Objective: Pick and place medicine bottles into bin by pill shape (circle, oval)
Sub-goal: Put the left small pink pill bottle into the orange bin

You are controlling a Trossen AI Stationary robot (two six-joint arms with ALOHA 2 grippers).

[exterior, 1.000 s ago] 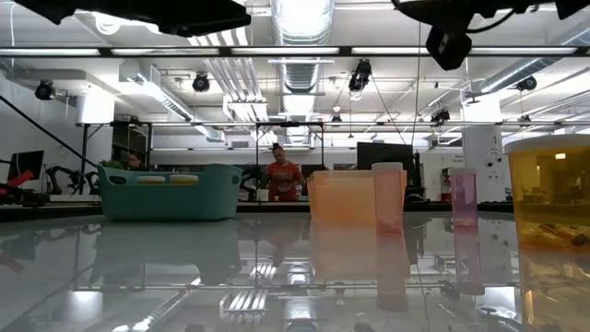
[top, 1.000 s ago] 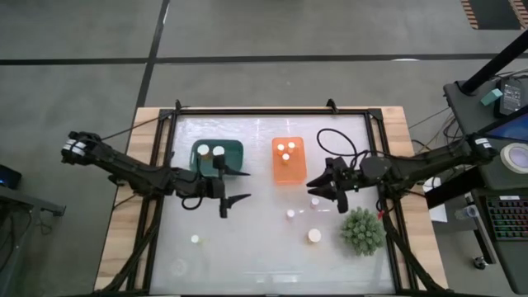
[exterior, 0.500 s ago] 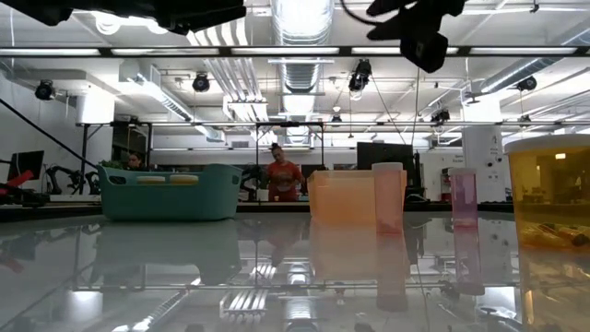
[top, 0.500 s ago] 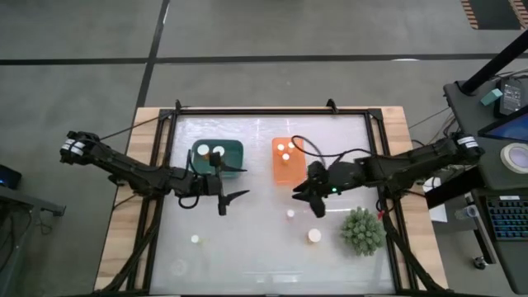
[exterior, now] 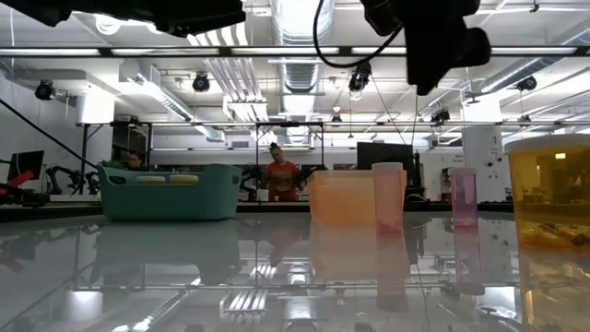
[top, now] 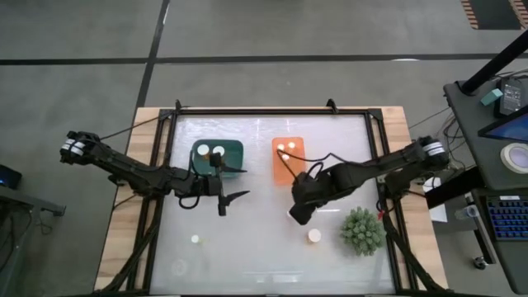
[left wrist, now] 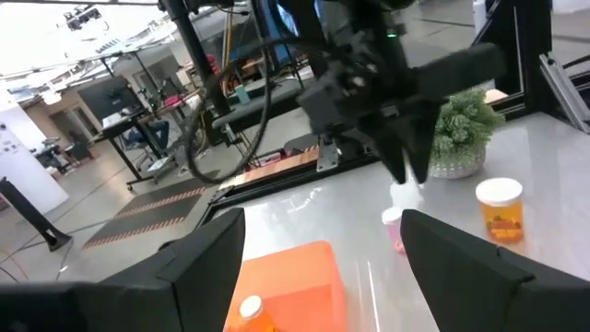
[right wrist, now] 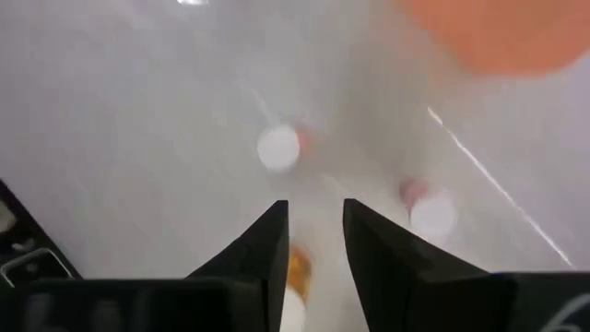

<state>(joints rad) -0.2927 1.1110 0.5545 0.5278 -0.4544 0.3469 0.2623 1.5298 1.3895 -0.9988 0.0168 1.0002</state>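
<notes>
Right gripper (top: 297,216) hovering over, partly hiding, a medicine bottle (right wrist: 279,147) near orange bin (top: 288,161); fingers parted, empty. Left gripper (top: 232,195) spread wide beside green bin (top: 218,156).

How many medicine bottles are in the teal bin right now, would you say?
2: the left bottle and the right bottle, side by side in the teal bin; none seems hidden.

The right gripper (top: 297,216) hangs over a small bottle on the tabletop (top: 264,256) and covers it from above. Its wrist view is blurred, so the pale caps (right wrist: 277,148) there stay vague. Pill shapes are too small to tell.
</notes>
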